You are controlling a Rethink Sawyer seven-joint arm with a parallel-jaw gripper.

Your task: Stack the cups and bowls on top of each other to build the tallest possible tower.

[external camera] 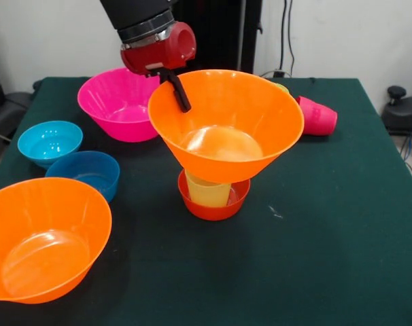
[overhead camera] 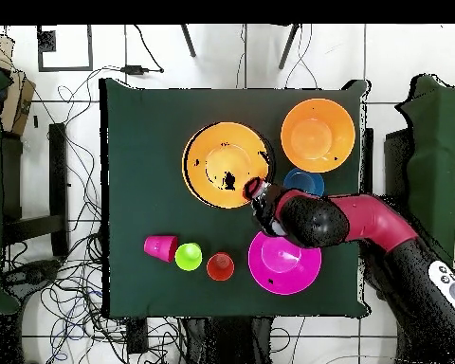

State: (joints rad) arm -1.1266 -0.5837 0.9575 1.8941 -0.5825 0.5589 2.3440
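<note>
Gripping the rim of a large orange bowl (external camera: 226,125), the hand (external camera: 179,92) is closed on that rim, one dark finger (external camera: 177,89) showing inside the wall. The bowl is held tilted over a pale yellow cup (external camera: 207,190), which is standing in a small red-orange bowl (external camera: 213,207) on the green surface (external camera: 328,238), directly below the hand. In the front view, a large pink bowl (external camera: 117,105) is resting just behind and left of the hand. Further left and nearer the camera, a light blue bowl (external camera: 49,142) and a darker blue bowl (external camera: 85,174) are sitting side by side, with a second large orange bowl (external camera: 43,238) in front of them. To the right of the hand in the front view, a pink cup (external camera: 317,117) is lying on its side. In the overhead view, a green cup (overhead camera: 189,256) and an orange-red cup (overhead camera: 220,266) are standing beside it.
</note>
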